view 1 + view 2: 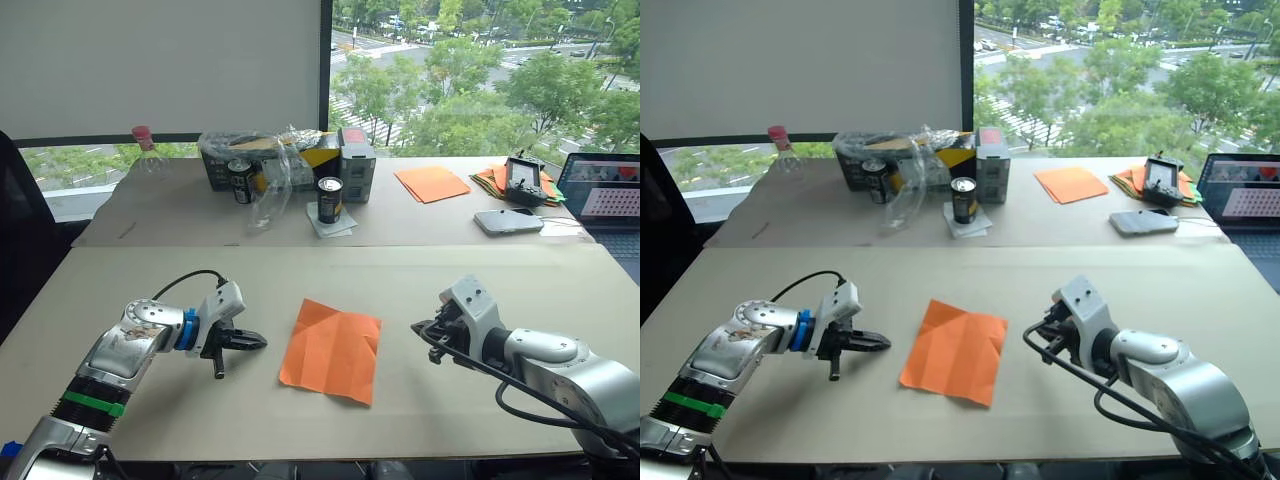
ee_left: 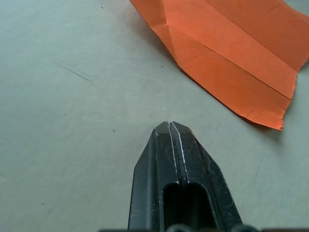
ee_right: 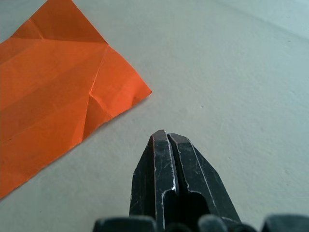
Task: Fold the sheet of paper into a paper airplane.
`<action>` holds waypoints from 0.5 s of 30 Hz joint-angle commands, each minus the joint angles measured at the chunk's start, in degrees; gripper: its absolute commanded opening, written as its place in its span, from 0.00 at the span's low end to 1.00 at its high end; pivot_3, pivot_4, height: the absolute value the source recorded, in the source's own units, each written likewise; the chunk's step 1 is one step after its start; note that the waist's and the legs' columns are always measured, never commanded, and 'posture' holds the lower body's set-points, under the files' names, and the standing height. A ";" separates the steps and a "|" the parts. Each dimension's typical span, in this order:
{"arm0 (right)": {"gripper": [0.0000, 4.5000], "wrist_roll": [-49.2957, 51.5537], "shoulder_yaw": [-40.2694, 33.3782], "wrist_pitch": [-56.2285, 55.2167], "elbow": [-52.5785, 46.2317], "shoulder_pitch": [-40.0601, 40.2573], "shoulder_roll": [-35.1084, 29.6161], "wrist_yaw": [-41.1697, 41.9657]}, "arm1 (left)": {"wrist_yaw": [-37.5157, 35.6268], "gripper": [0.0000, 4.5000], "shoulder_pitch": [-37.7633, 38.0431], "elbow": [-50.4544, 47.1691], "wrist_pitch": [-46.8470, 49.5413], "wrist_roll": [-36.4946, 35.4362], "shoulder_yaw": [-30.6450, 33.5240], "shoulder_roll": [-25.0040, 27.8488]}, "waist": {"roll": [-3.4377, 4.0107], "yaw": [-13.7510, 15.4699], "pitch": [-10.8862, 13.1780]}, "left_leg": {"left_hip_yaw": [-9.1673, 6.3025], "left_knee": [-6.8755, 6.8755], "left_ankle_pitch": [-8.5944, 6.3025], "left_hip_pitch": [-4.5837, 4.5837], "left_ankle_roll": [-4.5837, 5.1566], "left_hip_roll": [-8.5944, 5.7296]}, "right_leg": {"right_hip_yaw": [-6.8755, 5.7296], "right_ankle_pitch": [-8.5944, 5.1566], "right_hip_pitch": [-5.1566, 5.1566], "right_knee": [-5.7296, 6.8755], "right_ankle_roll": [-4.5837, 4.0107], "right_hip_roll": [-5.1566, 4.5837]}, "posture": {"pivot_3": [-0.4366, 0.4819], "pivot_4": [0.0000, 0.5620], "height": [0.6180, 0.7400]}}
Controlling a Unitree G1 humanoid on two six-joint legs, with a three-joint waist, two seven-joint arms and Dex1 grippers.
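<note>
No text, brand or number could be read: the printing on the cans (image 1: 330, 199), the boxes (image 1: 356, 163) and the laptop screen (image 1: 610, 199) was too small.

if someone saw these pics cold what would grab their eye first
The bright orange sheet of paper, creased but lying open and flat on the near table between the two arms. The left gripper and right gripper flank it with fingers shut, touching nothing. Behind, the far table holds cans, boxes and more orange sheets.

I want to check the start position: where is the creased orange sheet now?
The sheet of paper lies flat on the near table, between the left gripper and the right gripper, touching neither.
</note>
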 commanded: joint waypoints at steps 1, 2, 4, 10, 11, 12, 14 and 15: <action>0.00 0.19 -0.37 -1.14 -0.90 -0.90 -0.54 0.01 | -0.80 0.00 1.38 -2.95 -0.85 1.36 -3.37 -0.41 | 0.00 0.11 0.00 | 0.01 0.00 0.00 0.00 0.00 0.00 | 0.01 0.00 -0.01 0.00 0.00 -0.01 | 0.48 0.27 0.43; 0.00 0.10 -0.30 -1.21 -0.84 -0.93 -0.57 0.00 | -0.56 0.00 1.59 -3.71 -0.64 1.20 -3.92 -1.01 | 0.00 0.14 0.00 | 0.01 0.00 0.00 0.00 0.00 0.00 | 0.01 0.00 0.00 0.00 0.00 -0.01 | 0.48 0.27 0.43; 0.00 -0.06 -0.18 -1.28 -0.83 -0.90 -0.56 -0.11 | -0.14 0.00 1.75 -5.36 -0.02 0.81 -5.15 -2.52 | 0.01 0.25 0.00 | 0.01 0.00 0.00 0.00 0.01 0.00 | 0.01 0.00 0.00 0.00 0.00 -0.01 | 0.48 0.27 0.43; 0.00 -0.23 -0.11 -1.11 -1.16 -0.65 -0.22 -0.72 | 1.50 0.00 1.56 -6.02 -0.86 2.21 -7.65 -6.08 | 0.01 0.75 0.00 | 0.01 0.01 -0.01 0.00 0.02 -0.01 | 0.01 0.00 0.03 -0.02 0.00 -0.02 | 0.48 0.27 0.43; 0.00 -0.28 0.21 -0.99 -1.29 -0.60 -0.13 -0.90 | 1.83 0.00 1.27 -5.60 -1.14 2.61 -8.33 -6.92 | 0.01 0.82 0.00 | 0.01 0.01 -0.01 0.01 0.02 -0.01 | 0.01 0.00 0.03 -0.02 0.00 -0.02 | 0.48 0.27 0.43; 0.00 -0.30 0.44 -0.90 -1.38 -0.57 -0.06 -1.04 | 2.01 0.00 1.07 -5.30 -1.33 2.91 -8.81 -7.51 | 0.01 0.91 0.00 | 0.01 0.01 -0.01 0.01 0.02 -0.01 | 0.01 0.00 0.03 -0.02 0.00 -0.02 | 0.48 0.27 0.43; 0.00 -0.14 0.51 -0.65 -1.50 -0.73 0.19 -1.35 | 2.21 0.00 0.66 -4.85 -1.23 3.01 -9.15 -8.51 | 0.00 1.12 -0.01 | 0.01 0.02 -0.01 0.01 0.02 -0.01 | 0.00 0.00 0.07 -0.03 0.00 -0.02 | 0.48 0.27 0.43; 0.00 -0.15 0.43 -0.63 -1.48 -0.75 0.15 -1.47 | 2.11 0.00 0.58 -4.77 -1.27 3.03 -9.13 -8.67 | 0.00 1.16 0.00 | 0.01 0.04 0.00 0.01 0.04 -0.02 | 0.00 0.00 0.07 -0.02 0.00 -0.03 | 0.48 0.27 0.43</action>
